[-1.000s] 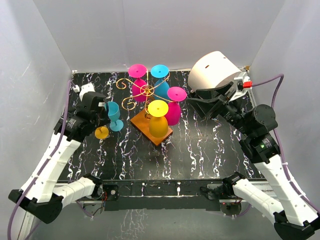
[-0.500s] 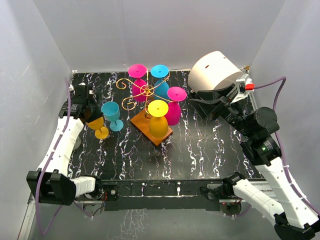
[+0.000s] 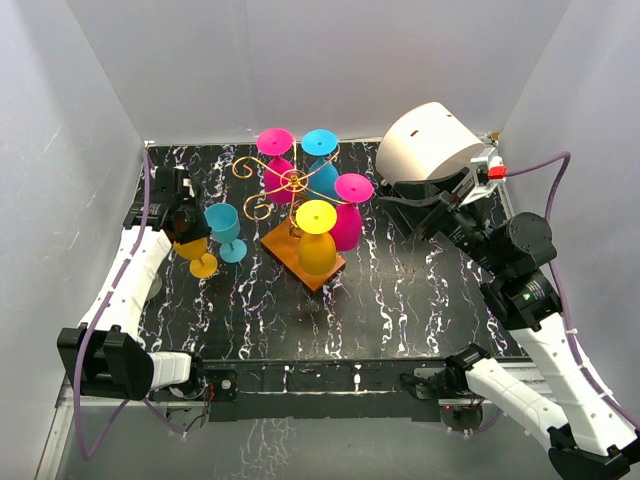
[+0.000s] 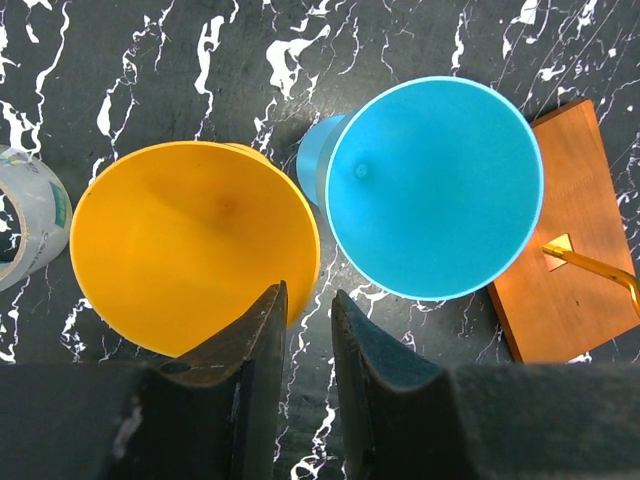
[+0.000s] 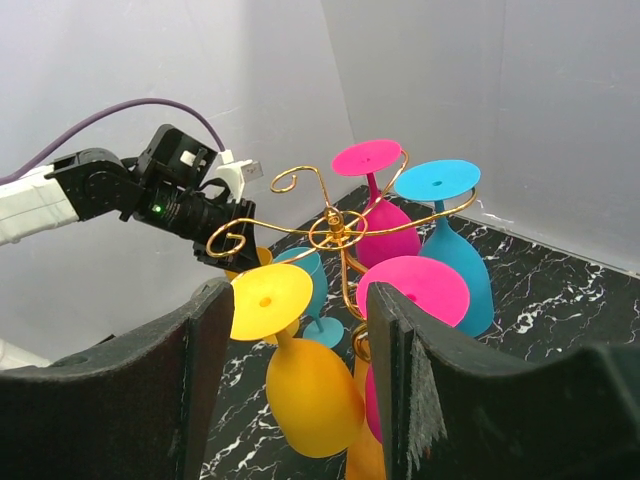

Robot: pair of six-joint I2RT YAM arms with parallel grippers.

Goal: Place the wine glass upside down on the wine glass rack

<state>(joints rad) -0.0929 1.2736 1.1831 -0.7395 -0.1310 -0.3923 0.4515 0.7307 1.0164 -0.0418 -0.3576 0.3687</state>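
Yellow glass (image 4: 190,255) upright, mouth up, stem vertical, left fingers (image 4: 262,335) closing on its rim, right fingers (image 5: 400,330) spread empty, rack (image 3: 294,181) upright, tape roll (image 4: 25,215) in left wrist view and partly in top external view.

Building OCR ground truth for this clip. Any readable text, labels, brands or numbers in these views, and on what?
None readable in any view.
Tape roll at the left edge of the left wrist view: a green patch on its outer side, too blurred to read.
Glasses, rack and white dome: no markings visible.
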